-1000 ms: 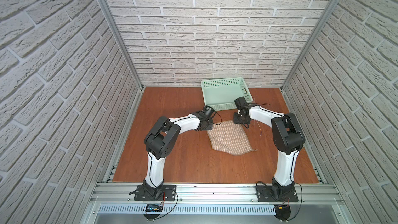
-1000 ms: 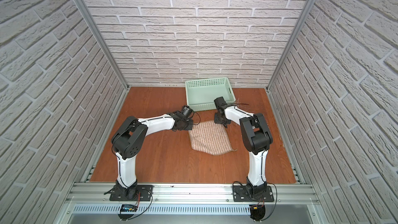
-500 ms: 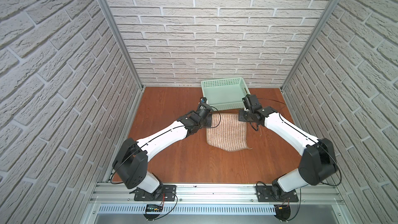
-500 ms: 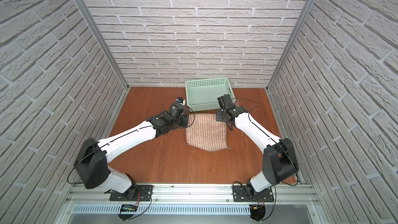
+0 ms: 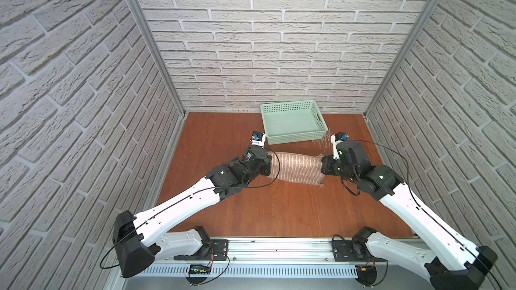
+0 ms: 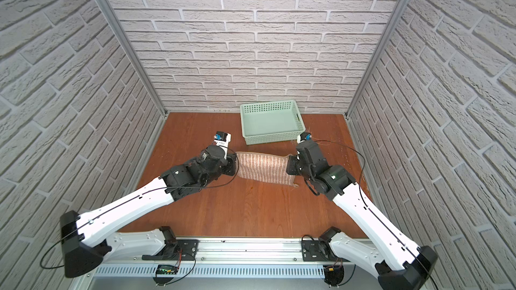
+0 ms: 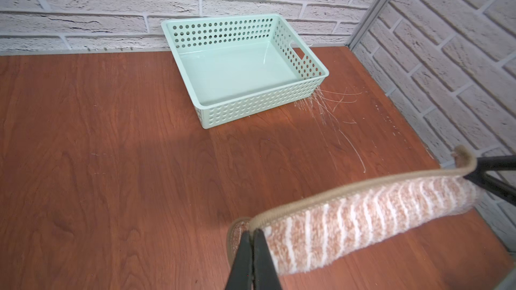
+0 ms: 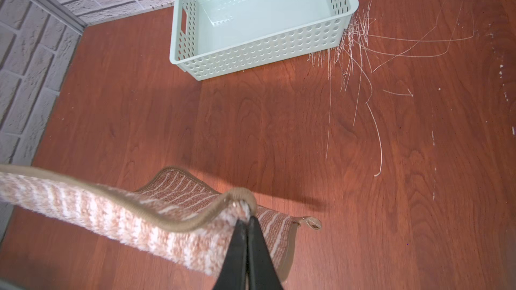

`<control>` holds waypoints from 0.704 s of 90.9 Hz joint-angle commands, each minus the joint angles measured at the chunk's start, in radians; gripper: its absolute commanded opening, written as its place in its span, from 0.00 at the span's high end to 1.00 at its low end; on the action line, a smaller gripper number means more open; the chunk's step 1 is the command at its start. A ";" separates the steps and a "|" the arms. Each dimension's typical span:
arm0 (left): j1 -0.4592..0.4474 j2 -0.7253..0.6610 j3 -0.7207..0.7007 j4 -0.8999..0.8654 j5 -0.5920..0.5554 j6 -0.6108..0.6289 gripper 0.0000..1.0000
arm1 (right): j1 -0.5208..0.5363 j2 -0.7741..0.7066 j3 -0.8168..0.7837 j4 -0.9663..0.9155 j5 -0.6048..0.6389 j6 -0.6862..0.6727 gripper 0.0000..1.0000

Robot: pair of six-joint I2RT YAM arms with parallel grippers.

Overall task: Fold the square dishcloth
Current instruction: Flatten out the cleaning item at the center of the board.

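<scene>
Tan-striped: clamping square dishcloth (image 5: 296, 168) at far corners with left jaws and right jaws, near hem on tabletop (image 5: 251, 213); lifted, fold-over not yet laid down.

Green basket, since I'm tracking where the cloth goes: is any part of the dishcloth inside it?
No, the dishcloth hangs in the air apart from the basket, whose floor shows bare.
</scene>
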 commanded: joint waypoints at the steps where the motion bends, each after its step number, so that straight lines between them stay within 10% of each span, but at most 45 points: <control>1: -0.040 -0.080 -0.041 -0.049 -0.046 -0.069 1.00 | 0.039 -0.054 -0.044 -0.082 -0.033 0.079 0.96; 40: -0.219 -0.089 -0.018 -0.304 -0.105 -0.348 1.00 | 0.130 -0.165 -0.098 -0.245 -0.136 0.256 0.96; 64: 0.058 0.117 -0.010 -0.111 0.051 -0.196 1.00 | 0.098 0.145 -0.011 -0.135 0.157 0.128 0.97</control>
